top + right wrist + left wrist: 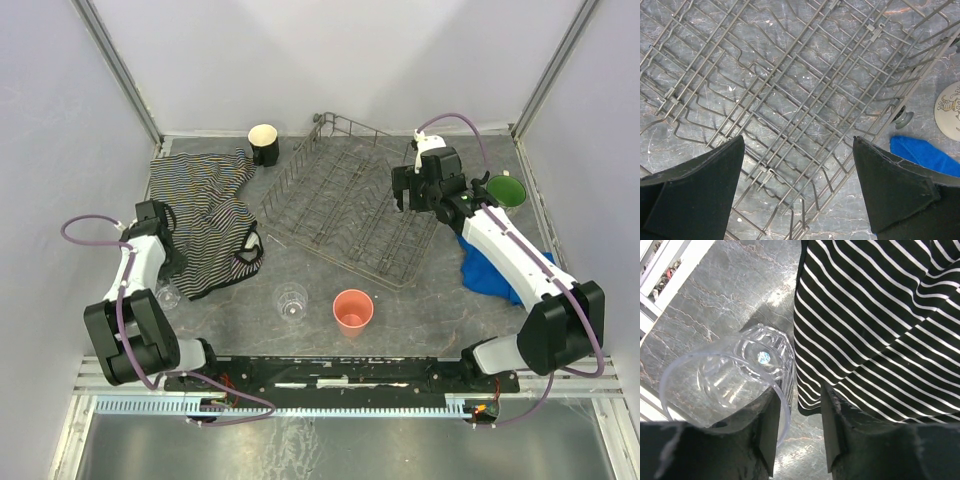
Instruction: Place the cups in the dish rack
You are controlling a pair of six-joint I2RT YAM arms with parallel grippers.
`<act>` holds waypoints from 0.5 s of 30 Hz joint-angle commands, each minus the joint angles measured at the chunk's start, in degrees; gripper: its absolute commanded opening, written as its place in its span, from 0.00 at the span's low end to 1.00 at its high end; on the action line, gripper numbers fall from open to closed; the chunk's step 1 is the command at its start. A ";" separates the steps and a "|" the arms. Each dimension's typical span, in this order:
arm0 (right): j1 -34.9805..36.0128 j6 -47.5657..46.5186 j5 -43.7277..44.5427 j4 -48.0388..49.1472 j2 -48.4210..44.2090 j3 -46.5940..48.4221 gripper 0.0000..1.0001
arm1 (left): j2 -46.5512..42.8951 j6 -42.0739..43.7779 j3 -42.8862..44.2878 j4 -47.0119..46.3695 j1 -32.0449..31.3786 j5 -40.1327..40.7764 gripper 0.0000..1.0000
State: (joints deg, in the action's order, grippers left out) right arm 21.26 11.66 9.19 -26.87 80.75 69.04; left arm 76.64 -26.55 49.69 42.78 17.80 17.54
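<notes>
Your left jaws are down at the glass [725, 375], which stands on the near-left worktop [715, 295] just beside the striped cloth [880, 315]. They are only narrowly apart and seem to straddle the rim, one finger inside and one outside. I see no pinch on the wall yet. Before closing, seat the fingers deeper, since I judge that thin clear wall to be slippery. Keep the outer finger off the cloth's hem so you don't drag it along. Close gently, then lift straight up before swinging toward the rack [790, 75].

Your right jaws hang wide open and empty over the rack's right part, so move them aside to free a slot. No cup shows in the rack. A second glass [291, 300] and the tumbler [353, 310] stand near-centre, the black mug [264, 143] is behind the rack's left corner, and the green mug [505, 190] is to its right.
</notes>
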 commanded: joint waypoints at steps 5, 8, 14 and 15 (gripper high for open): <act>0.17 -0.30 0.85 0.44 0.91 2.69 0.97 | -2.14 -1.20 3.25 -1.87 0.42 -1.83 0.11; 0.46 0.56 -1.28 -1.14 1.40 3.66 0.96 | -4.76 -3.07 5.82 -1.04 0.45 -4.87 0.03; 1.27 0.85 -11.09 -2.40 1.94 4.72 0.96 | -11.44 -9.04 10.01 0.09 0.17 -12.73 0.03; 1.36 0.97 -12.76 -2.47 2.03 4.97 0.96 | -12.12 -9.85 11.08 0.68 0.07 -13.97 0.03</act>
State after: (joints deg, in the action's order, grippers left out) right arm 21.80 12.01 4.10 -29.26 82.63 70.30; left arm 69.56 -30.70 55.57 43.62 17.93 9.91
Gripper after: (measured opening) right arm 0.957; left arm 0.088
